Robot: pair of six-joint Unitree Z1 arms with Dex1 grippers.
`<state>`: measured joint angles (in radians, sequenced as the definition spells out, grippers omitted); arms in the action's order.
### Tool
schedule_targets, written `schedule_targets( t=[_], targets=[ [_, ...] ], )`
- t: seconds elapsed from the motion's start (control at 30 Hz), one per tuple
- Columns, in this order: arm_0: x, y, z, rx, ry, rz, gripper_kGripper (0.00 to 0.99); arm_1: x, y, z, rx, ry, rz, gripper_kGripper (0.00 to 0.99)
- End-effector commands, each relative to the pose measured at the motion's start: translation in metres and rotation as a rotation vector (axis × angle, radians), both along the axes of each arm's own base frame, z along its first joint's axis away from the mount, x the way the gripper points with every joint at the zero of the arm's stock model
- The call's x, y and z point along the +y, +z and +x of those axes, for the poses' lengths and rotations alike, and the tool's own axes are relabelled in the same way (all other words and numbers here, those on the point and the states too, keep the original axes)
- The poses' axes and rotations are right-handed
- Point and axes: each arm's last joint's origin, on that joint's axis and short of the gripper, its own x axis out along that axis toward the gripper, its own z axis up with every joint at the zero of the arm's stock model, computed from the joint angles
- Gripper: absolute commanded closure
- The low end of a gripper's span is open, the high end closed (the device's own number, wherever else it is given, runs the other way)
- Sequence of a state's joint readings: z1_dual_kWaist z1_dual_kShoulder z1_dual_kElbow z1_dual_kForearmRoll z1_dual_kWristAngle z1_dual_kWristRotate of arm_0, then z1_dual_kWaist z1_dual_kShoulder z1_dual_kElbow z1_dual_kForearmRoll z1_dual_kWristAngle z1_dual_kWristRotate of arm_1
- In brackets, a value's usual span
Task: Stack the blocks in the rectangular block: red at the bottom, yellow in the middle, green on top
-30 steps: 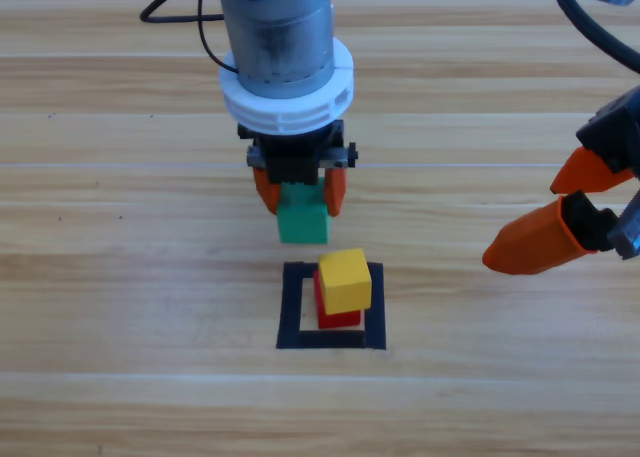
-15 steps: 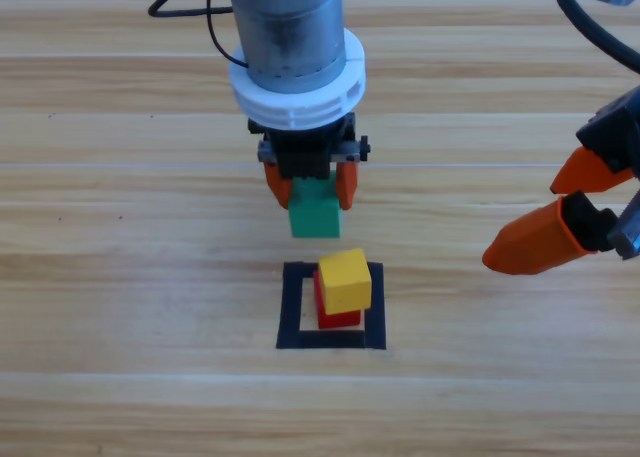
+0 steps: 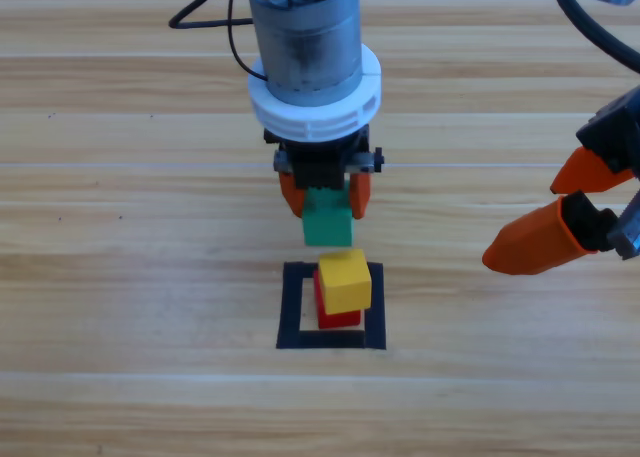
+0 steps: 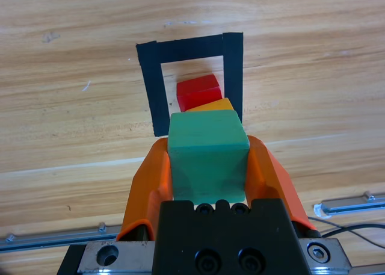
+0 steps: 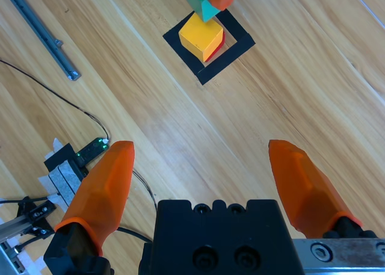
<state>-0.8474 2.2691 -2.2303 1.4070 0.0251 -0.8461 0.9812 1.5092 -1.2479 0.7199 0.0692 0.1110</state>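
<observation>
My left gripper [image 3: 325,199] is shut on the green cube [image 3: 327,222], which it carries in the air just behind the stack. Seen from the left wrist, the green cube [image 4: 207,157] fills the space between the jaws [image 4: 207,166]. The yellow cube [image 3: 345,280] rests on the red cube [image 3: 339,313] inside the black tape square [image 3: 295,307]. The yellow cube sits slightly off to the right of the red one. My right gripper [image 3: 570,212] waits open at the right edge, with nothing between its fingers [image 5: 201,179].
The right wrist view shows a metal rail [image 5: 42,34], cables [image 5: 72,118] and a small taped device [image 5: 75,160] on the table to one side of the square.
My left gripper has carried the green cube to the right and nearer the stack. The right arm and the two stacked cubes have held still.
</observation>
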Motion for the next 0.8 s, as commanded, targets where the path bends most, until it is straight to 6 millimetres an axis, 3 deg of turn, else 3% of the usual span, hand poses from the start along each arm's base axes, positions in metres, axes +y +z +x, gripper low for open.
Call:
schedule_targets(
  t=[0.03, 0.8],
  targets=[
    [-0.022, -0.025, -0.010, 0.024, -0.041, 0.055, 0.990, -0.001, -0.015, 0.009, 0.030, -0.033, -0.038, 0.007],
    [-0.025, -0.042, -0.009, 0.052, -0.045, 0.089, 0.990, 0.002, -0.019, 0.011, 0.038, -0.029, -0.048, 0.007]
  ],
)
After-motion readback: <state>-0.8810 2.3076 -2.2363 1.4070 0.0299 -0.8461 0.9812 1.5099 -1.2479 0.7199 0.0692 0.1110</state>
